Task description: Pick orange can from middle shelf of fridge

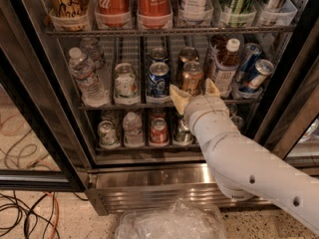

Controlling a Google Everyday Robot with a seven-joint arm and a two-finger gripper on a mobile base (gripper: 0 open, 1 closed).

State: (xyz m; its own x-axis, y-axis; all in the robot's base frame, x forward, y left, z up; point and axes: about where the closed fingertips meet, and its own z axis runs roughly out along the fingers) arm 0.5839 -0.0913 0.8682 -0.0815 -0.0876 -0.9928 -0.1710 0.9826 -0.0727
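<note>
The orange can [193, 76] stands upright at the front of the middle shelf [134, 104] of the fridge [45, 83], with a second copper can [188, 55] behind it. My gripper [196, 92] is right in front of the orange can, at its lower half. Its two tan fingers [178, 98] are spread, one on each side of the can's base. The white arm comes in from the lower right and hides the shelf's edge under the can.
On the same shelf stand a water bottle [88, 73], a white-and-green can [125, 82], a blue can [158, 78], a brown bottle [225, 66] and tilted blue cans [255, 72]. Red Coca-Cola cans and other drinks fill the rack above. Clear plastic [172, 222] and cables [25, 213] lie on the floor.
</note>
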